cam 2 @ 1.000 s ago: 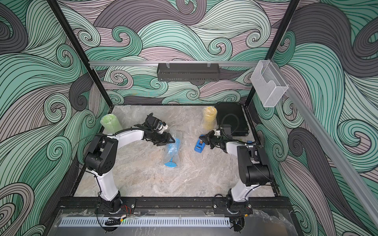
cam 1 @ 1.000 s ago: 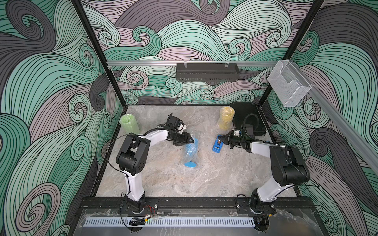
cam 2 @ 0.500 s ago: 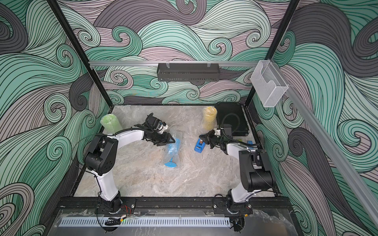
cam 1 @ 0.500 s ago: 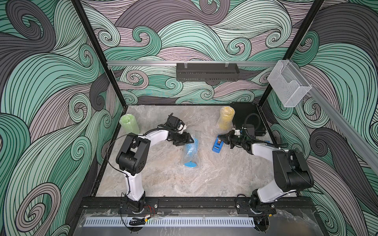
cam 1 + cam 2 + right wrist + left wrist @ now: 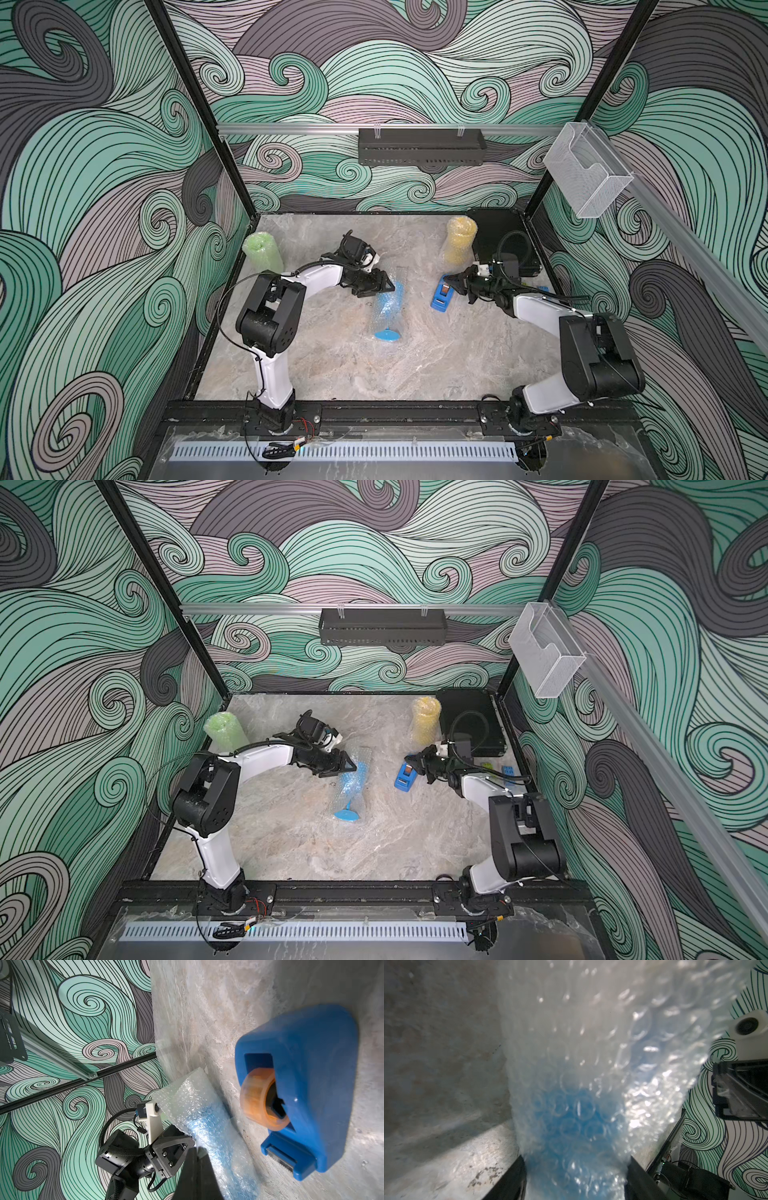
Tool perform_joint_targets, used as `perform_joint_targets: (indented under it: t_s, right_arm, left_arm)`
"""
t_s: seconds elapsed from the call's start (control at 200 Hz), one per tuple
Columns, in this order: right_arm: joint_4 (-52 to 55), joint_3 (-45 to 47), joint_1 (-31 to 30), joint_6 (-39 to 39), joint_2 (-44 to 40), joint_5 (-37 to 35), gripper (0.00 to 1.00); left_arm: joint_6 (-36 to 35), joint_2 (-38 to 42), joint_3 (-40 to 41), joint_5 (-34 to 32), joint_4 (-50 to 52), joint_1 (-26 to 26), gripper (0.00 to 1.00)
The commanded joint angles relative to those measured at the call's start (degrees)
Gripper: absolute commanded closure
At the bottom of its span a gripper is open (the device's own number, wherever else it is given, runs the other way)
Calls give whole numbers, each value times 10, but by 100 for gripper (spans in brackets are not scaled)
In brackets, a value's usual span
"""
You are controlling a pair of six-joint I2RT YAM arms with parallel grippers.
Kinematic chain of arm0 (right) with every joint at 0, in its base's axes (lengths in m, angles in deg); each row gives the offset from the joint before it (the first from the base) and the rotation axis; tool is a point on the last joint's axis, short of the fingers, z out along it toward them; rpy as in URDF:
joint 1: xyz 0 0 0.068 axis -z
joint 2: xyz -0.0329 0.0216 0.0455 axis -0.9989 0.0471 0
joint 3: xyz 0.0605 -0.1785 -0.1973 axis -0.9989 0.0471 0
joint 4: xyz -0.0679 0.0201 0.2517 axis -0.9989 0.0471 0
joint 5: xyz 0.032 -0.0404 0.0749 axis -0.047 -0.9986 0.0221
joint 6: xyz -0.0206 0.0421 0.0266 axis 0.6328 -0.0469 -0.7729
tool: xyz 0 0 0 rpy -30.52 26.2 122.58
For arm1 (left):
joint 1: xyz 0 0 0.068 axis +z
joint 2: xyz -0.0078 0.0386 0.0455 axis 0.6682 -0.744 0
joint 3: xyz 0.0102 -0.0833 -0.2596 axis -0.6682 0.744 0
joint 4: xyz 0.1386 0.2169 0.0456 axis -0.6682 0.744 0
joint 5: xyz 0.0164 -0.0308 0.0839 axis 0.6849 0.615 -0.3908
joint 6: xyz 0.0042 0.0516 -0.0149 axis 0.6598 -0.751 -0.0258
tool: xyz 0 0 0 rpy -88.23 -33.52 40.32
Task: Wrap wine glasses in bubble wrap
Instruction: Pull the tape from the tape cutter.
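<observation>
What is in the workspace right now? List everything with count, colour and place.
blue goblet: one, blue, lying in the middle, bubble wrap around its bowl
green goblet: one, green, wrapped, far left corner
yellow goblet: one, yellow, wrapped, far back, right of centre
tape dispenser: one, blue, right of the blue goblet
black tray: one, black, far right corner
black rack: one, black, rear rail
mesh holder: one, white, right rail
left gripper: one, black, closed on the wrapped blue goblet
right gripper: one, black, shut, at the tape dispenser

My left end effector point(image 5: 384, 287) out ahead, jaws wide in grip; my right end effector point(image 5: 451, 286) opposite it, jaws shut.
</observation>
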Motion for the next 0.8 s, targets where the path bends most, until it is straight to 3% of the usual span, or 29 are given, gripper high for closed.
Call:
perform_joint_targets:
  t_s: [0.0, 0.365, 0.796]
  right_arm:
    - [-2, 1, -6, 11, -10, -2, 100]
    - [-35, 102, -57, -20, -72, -58, 100]
    - [-86, 160, -104, -23, -34, -80, 100]
  left_arm:
    - [-4, -9, 12, -26, 46, -10, 34]
    - [-4, -9, 13, -25, 43, -10, 34]
    - [-4, -12, 14, -23, 37, -10, 34]
